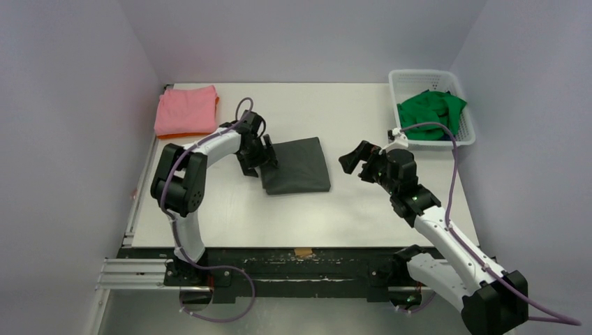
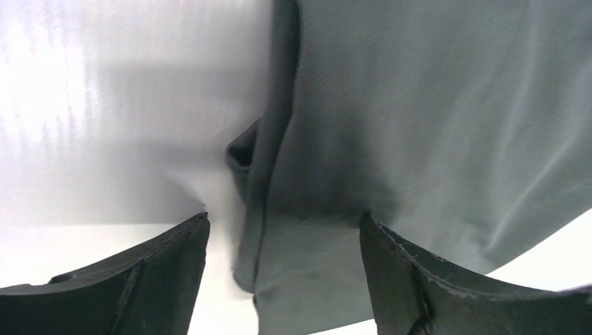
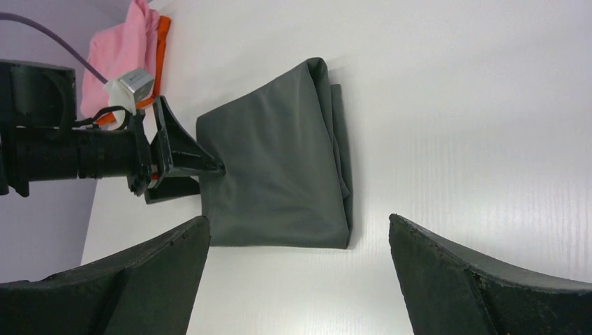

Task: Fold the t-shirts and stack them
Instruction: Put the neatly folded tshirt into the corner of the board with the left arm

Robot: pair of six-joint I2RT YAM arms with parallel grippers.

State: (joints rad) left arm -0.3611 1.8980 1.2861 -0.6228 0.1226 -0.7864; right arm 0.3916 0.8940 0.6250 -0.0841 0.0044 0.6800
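Left arm: the upper links rise from the base and the forearm reaches sideways, bringing the left gripper (image 2: 283,230) low to the table (image 1: 230,223). Its fingers (image 2: 160,272) are spread wide and close on nothing. The edge of the dark grey t-shirt (image 1: 297,166) lies between them, and in the right wrist view one fingertip touches that edge. Right arm: it extends forward and inward, with the right gripper (image 3: 299,219) held above the table on the opposite side of the shirt and apart from it; its fingers are likewise spread wide and empty. The dark grey t-shirt lies flat, folded to a nearly square outline between the two grippers, so no clear long axis can be told. A layered edge lies between the left fingers. The pink t-shirt (image 1: 186,110) lies folded on the orange t-shirt (image 3: 163,35), well beyond the left fingers. The bright green t-shirt (image 1: 429,112) lies bunched in the basket (image 1: 419,73), beyond the right fingers.
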